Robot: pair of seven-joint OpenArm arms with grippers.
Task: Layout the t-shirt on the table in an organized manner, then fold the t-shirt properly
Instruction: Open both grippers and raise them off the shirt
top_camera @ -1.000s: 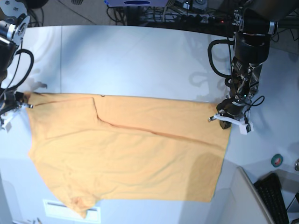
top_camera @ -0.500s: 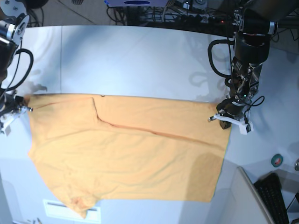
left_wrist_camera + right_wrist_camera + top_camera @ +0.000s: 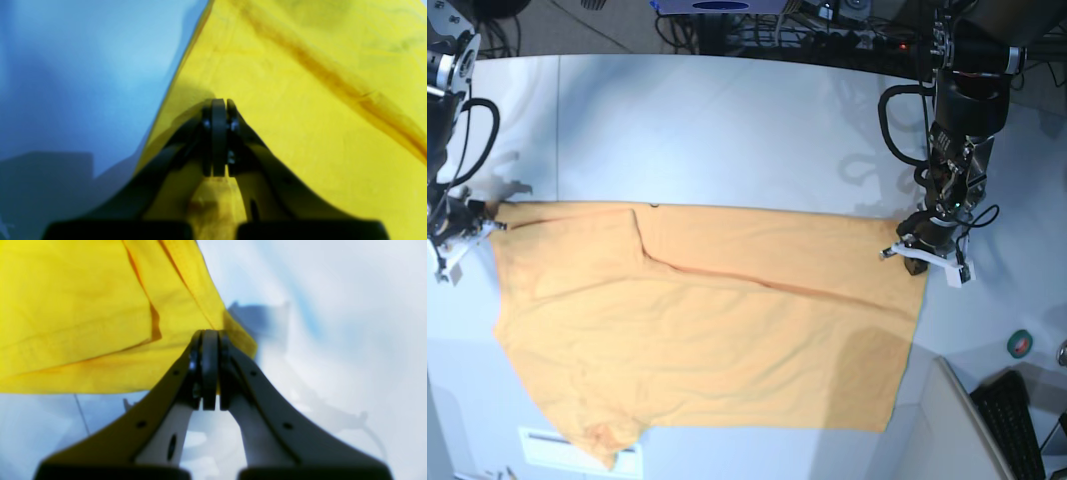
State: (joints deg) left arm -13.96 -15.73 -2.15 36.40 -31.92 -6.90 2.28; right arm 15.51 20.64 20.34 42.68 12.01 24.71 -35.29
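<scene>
T-shirt [image 3: 707, 330] lay spread on the surface [image 3: 727, 130]. Left tool [image 3: 218, 140] and right tool [image 3: 209, 373] were each clamped on a shirt corner. Both wrist views blurred; pinched cloth hidden between jaws. Hem covered a paper sheet [image 3: 547, 448].

T-shirt [image 3: 717, 330] spread flat on table [image 3: 727, 130], across its near half. Left gripper [image 3: 924, 255] at shirt's far corner on base view's right, right gripper [image 3: 472, 228] at far corner on that view's left. Bare table behind shirt. Keyboard [image 3: 1017, 425] at near right, beside table.
</scene>
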